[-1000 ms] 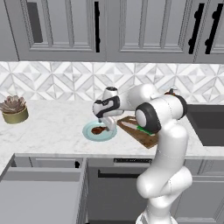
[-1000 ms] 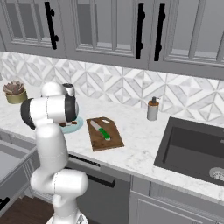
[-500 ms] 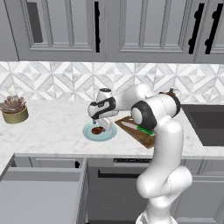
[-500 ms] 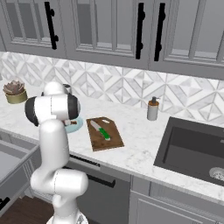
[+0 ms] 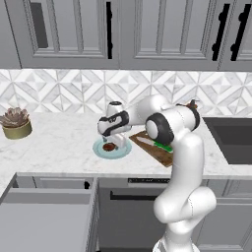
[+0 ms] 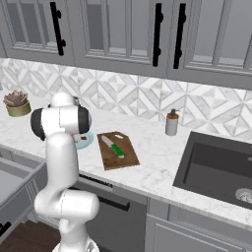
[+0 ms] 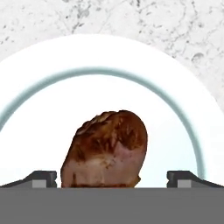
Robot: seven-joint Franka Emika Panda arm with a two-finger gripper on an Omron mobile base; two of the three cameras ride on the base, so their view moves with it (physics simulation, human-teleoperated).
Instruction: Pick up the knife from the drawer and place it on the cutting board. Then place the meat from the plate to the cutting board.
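- Hand view: end effector (image 7: 112, 179) released, fingertips (image 7: 41, 178) straddling the meat (image 7: 105, 151) on the plate (image 7: 183, 105) directly below.
- Right of it, knife (image 5: 155, 144) lies on the board (image 5: 165, 153).
- Meat step underway; next, lower and close.

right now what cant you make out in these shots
- Left base view: the gripper hides part of the meat, so contact can't be judged.
- Right base view: the arm covers most of the plate.
- Hand view: the grey band cuts off the meat's lower edge; both fingertips barely show.
- The knife's blade edge is too small.
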